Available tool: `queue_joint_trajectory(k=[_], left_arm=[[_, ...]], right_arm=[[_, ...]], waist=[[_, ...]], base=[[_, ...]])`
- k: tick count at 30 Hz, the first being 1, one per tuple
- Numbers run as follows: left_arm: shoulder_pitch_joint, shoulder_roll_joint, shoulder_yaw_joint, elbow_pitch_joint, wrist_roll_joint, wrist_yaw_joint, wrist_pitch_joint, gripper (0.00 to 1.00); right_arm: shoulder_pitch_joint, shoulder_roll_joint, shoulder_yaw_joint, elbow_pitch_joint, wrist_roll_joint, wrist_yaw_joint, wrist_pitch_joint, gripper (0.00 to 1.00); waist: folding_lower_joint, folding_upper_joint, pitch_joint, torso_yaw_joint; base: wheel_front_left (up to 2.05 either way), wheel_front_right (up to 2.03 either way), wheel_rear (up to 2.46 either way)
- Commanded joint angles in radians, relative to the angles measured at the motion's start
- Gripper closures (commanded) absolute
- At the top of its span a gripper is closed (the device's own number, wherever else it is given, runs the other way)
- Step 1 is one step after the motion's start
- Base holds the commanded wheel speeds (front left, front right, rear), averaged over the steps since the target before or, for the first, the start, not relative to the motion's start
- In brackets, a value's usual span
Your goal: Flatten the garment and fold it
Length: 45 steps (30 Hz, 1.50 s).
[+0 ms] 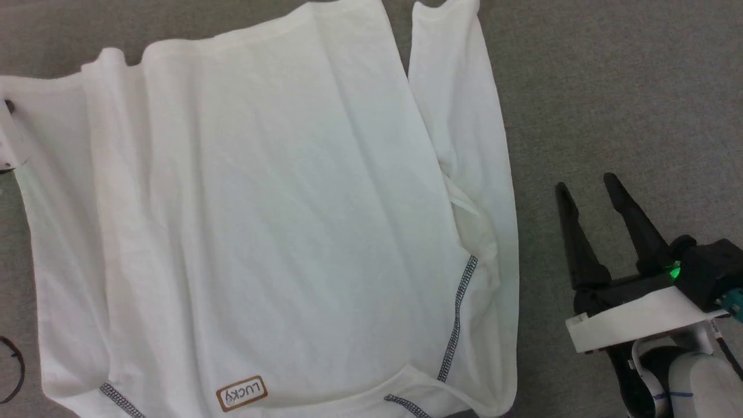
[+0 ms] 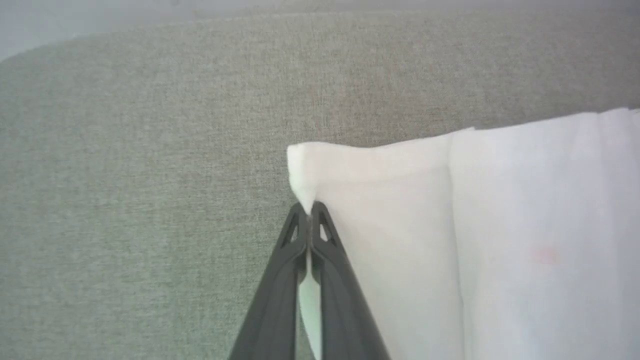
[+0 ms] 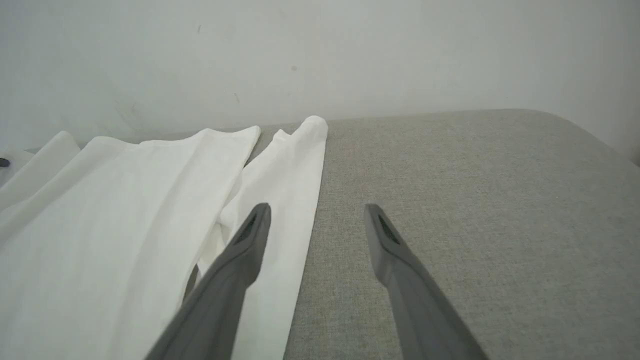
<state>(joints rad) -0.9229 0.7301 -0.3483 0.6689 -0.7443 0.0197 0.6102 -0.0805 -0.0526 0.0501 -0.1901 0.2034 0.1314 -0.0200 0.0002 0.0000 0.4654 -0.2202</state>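
Note:
The garment point(image 1: 278, 209) is a large white shirt spread over the grey surface, with dark zigzag stitching point(image 1: 458, 313) near its lower right and a tan label point(image 1: 241, 393) at the bottom. One sleeve point(image 1: 464, 116) lies along its right side. In the left wrist view my left gripper point(image 2: 310, 207) is shut on a corner of the garment point(image 2: 400, 210), with white cloth pinched between its fingers. To the right of the shirt my right gripper point(image 1: 586, 186) stands open over bare surface; in its own view the right gripper point(image 3: 317, 207) sits just beside the sleeve point(image 3: 285, 200).
The grey fabric surface point(image 1: 627, 87) has free room to the right of the shirt. A pale wall point(image 3: 320, 55) rises behind its far edge. A thin dark loop point(image 1: 14, 371) shows at the lower left edge.

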Motion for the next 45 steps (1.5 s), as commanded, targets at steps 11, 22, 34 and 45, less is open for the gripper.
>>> queue_joint_trajectory(k=[11, 22, 34, 45], left_arm=[[-0.021, -0.084, -0.05, -0.184, 0.031, -0.067, -0.143, 1.0], [0.252, -0.249, -0.194, -0.577, -0.026, -0.057, -0.134, 1.0], [0.369, -0.553, -0.458, -0.455, 0.061, -0.045, -0.217, 1.0], [0.455, -0.622, -0.56, -0.26, 0.084, -0.064, -0.282, 0.0]], right_arm=[[0.074, 0.002, -0.127, -0.018, -0.004, -0.001, 0.041, 0.0], [0.144, 0.002, -0.213, -0.056, 0.019, -0.001, 0.072, 0.0], [0.131, 0.002, -0.201, -0.082, 0.032, -0.001, 0.101, 0.0], [0.146, 0.002, -0.203, -0.06, 0.05, -0.001, 0.086, 0.0]], waist=[[-0.0002, 0.0, -0.232, 0.118], [-0.0002, 0.0, -0.316, 0.141], [-0.0002, 0.0, -0.277, 0.078], [-0.0002, 0.0, -0.25, 0.053]], base=[[0.0, 0.0, 0.0], [0.0, 0.0, 0.0], [0.0, 0.0, 0.0], [0.0, 0.0, 0.0]])
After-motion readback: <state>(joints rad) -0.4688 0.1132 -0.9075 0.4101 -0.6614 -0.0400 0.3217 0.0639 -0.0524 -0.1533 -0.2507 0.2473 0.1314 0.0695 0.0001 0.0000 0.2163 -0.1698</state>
